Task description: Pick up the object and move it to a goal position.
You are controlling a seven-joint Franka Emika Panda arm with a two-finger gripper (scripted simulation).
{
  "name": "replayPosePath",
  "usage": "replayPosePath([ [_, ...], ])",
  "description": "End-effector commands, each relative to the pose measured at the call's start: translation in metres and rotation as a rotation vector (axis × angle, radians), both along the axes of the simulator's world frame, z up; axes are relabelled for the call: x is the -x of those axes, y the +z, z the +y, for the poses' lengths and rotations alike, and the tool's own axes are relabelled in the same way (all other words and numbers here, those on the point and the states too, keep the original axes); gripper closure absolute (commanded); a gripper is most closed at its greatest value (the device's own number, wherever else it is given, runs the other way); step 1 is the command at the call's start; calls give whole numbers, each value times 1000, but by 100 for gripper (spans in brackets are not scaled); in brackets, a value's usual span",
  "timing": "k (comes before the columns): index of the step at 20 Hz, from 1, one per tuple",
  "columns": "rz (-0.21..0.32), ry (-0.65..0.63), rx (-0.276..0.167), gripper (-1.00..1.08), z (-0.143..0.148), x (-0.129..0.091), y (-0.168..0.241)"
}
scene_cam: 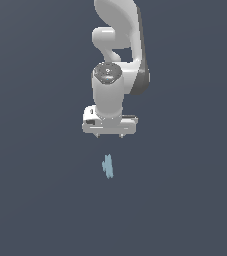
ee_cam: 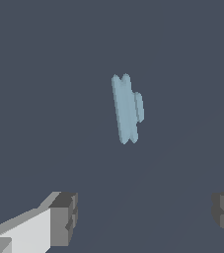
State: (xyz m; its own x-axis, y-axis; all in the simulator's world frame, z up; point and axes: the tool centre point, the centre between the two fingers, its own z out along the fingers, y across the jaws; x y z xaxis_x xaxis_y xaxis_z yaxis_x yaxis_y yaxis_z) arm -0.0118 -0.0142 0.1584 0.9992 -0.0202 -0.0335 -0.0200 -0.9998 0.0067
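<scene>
My arm (scene_cam: 117, 30) is running off the exterior view's top edge. In the wrist view, my fingers (ee_cam: 64, 217) are getting cut off at the frame's edges, one showing only a sliver, but their tips are staying in view.

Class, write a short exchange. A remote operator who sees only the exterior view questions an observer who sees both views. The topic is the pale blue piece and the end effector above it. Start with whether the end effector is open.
Operator: In my view the end effector shows only two small tips. Is it open?
Observer: Yes. The wrist view shows its fingers set wide apart with nothing between them.
Operator: The object is just a pale sliver to me. What shape is it?
Observer: It is thin and elongated, with notched ends and a small bump on one long side.
Operator: Is it touching either finger?
Observer: No. Bare floor separates it from both.
</scene>
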Motion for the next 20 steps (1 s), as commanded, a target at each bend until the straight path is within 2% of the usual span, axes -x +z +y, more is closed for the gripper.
replayPosePath([
  [1, 0, 0, 0, -92, 0, 0, 0],
  [10, 5, 85, -6, -92, 36, 1, 4],
  [20, 1, 90, -6, -92, 30, -9, -6],
])
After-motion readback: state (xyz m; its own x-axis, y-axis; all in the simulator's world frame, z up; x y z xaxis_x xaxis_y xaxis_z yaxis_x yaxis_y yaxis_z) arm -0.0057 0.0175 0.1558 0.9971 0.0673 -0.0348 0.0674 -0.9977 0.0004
